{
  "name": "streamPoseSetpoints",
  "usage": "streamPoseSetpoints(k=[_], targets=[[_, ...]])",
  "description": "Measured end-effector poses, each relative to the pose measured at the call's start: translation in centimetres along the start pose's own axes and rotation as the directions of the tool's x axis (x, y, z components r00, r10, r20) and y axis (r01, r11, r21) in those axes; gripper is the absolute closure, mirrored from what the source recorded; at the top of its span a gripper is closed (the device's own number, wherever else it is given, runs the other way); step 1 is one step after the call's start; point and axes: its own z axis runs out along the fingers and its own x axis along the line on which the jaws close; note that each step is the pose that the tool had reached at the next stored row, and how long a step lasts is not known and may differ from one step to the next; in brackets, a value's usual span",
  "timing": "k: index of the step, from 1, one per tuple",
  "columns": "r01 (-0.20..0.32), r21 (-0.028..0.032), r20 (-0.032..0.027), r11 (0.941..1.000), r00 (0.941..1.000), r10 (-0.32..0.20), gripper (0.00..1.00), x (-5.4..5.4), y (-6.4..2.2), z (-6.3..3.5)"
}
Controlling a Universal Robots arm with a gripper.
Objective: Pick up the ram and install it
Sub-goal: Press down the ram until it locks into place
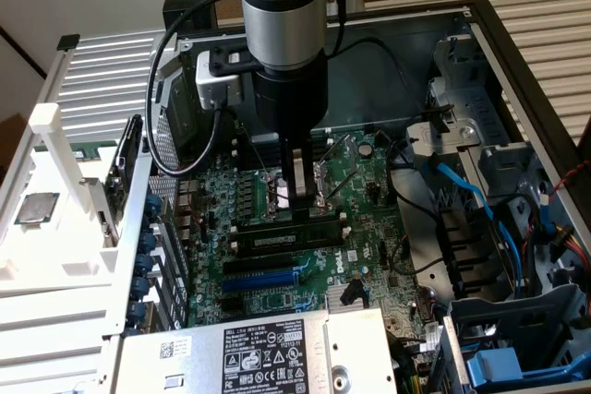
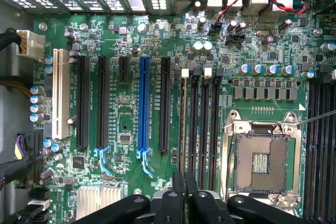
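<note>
1. Memory stick (image 1: 284, 239): lies seated in a black slot, just below the processor socket (image 1: 294, 184).
2. Gripper (image 1: 300, 198): fingers nearly together over the black memory slots on the motherboard (image 1: 369, 182), holding nothing; in the wrist view (image 2: 184, 184) likewise.

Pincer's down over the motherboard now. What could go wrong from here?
The pincer hangs right over the black memory slots; pressing down off-line might strain a slot. The open CPU socket sits beside them with its contacts exposed; a sideways drift might bend them.
</note>
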Motion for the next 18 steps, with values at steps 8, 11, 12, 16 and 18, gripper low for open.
streamPoseSetpoints(k=[8, 11, 12, 16, 18], targets=[[0.000, 0.0000, 0.0000, 1.0000, 1.0000, 0.000, 0.90, -0.01, 0.35, 0.02], [0.000, 0.0001, 0.0000, 1.0000, 1.0000, 0.000, 0.90, 0.00, 0.44, 0.10], [0.000, 0.0000, -0.0001, 1.0000, 1.0000, 0.000, 0.90, -0.01, 0.47, 0.14], [-0.002, 0.0000, -0.0013, 1.0000, 1.0000, 0.002, 0.90, -0.15, 0.65, 0.36], [-0.002, -0.0001, -0.0020, 1.0000, 1.0000, 0.002, 0.90, -0.19, 0.70, 0.42]])
